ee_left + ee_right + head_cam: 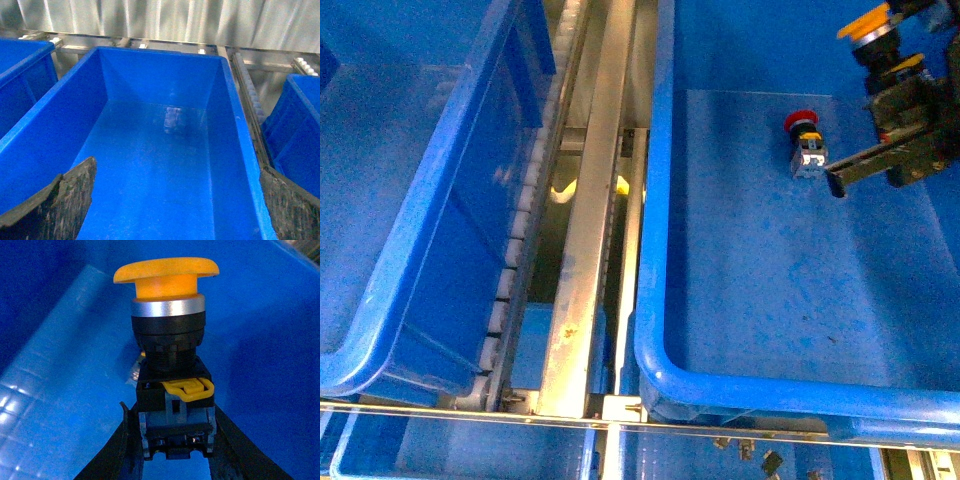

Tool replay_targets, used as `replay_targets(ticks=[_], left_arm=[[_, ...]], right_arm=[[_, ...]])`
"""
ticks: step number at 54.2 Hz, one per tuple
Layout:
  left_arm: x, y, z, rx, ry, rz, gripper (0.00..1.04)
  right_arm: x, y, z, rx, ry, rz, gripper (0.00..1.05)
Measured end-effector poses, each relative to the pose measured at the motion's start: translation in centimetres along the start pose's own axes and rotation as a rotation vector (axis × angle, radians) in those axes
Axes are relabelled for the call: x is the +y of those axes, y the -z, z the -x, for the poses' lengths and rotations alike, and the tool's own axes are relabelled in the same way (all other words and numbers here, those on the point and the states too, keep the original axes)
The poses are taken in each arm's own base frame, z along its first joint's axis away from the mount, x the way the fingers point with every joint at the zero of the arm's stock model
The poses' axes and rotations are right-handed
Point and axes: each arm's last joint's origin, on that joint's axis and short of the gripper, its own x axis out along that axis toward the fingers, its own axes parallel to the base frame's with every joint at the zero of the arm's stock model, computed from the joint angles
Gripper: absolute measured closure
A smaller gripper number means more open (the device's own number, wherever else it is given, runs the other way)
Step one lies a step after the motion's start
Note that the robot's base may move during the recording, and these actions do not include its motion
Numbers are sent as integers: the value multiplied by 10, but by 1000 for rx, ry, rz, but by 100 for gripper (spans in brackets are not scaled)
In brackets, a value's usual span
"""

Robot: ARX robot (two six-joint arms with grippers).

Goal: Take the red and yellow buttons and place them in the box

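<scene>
On the left in the front view sits a big blue bin (415, 210) with nothing seen inside it. Next to it, in the middle, run shiny metal rails (585, 230), with something small and yellow (563, 190) down in the gap between them. On the right is the box (655, 300), deep and blue with a fat round rim. A red button (804, 135) lies on the box floor. At the far right, the right gripper (895, 85) hangs over the box with a yellow button (875, 28) in it. The red button is near this gripper, just to its left and apart from it.

The left gripper does not show in the front view. Only the left wrist view shows it. There its two dark fingers (65, 200) are spread wide apart with nothing between them, above a blue bin (235, 130) that looks bare inside. More blue bins stand on both sides, and a ribbed metal wall (165, 20) stands behind.

The right wrist view shows the yellow button (170, 360) up close, which the front view cannot do. It has a yellow cap, a silver ring, a black neck and a little yellow clip. The right gripper (174, 440) pinches its grey base from both sides. The blue box floor (65, 390) is under it, and the button is not touching the floor.
</scene>
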Motion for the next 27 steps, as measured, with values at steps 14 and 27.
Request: replay_targets(ticks=[14, 27], left_arm=[[0, 0, 0, 0, 0, 0, 8], [0, 0, 0, 0, 0, 0, 8]], right_arm=[[17, -7, -47, 143, -23, -3, 78], [30, -6, -76, 280, -26, -74, 78]])
